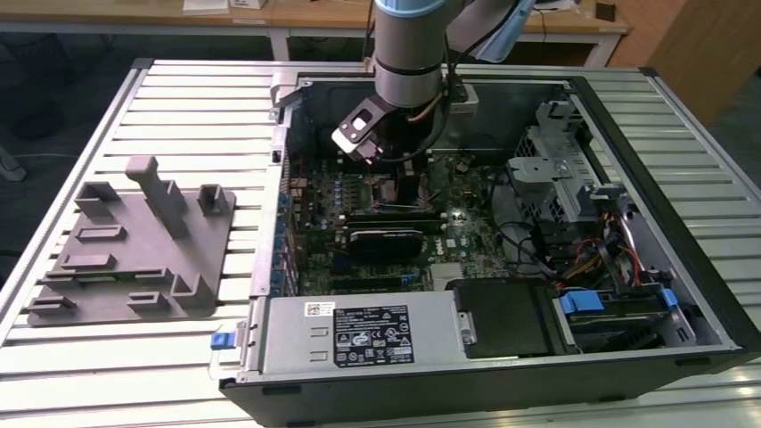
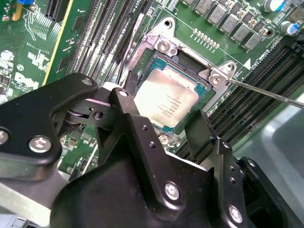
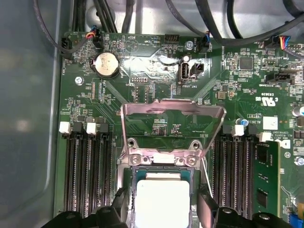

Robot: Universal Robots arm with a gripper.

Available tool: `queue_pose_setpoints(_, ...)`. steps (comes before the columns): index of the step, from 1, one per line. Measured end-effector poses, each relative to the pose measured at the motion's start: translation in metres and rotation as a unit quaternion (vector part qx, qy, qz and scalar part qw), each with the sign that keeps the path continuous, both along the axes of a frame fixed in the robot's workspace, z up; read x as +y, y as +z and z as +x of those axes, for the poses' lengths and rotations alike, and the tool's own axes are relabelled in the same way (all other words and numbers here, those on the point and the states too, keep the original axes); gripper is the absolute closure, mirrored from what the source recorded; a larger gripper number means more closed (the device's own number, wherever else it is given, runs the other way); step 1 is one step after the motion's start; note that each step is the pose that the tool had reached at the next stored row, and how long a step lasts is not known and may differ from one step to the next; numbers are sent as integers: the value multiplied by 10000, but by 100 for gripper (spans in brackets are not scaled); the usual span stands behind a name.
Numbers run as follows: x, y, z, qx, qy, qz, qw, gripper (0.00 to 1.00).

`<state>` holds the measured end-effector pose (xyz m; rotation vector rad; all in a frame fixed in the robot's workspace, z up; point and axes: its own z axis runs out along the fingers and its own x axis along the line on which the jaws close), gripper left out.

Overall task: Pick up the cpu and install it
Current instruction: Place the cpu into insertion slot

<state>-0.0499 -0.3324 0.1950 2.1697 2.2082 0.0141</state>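
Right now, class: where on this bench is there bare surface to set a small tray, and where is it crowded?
Free: the slatted table past the grey fixture, at the exterior view's upper left, and the strip between that fixture and the computer case. Crowded: inside the case, where the gripper straddles the cpu among cables.

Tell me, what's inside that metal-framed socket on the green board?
The cpu lies flat in the socket, silver top up, with the hinged load plate swung open beside it. The socket's contacts under the chip are covered, so they can't be seen.
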Motion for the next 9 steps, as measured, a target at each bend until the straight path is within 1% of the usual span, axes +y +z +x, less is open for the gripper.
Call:
queue_pose_setpoints(7, 0, 122, 0, 0, 0, 0, 10000, 33)
queue_pose_setpoints(9, 0, 136, 0, 0, 0, 0, 10000, 33)
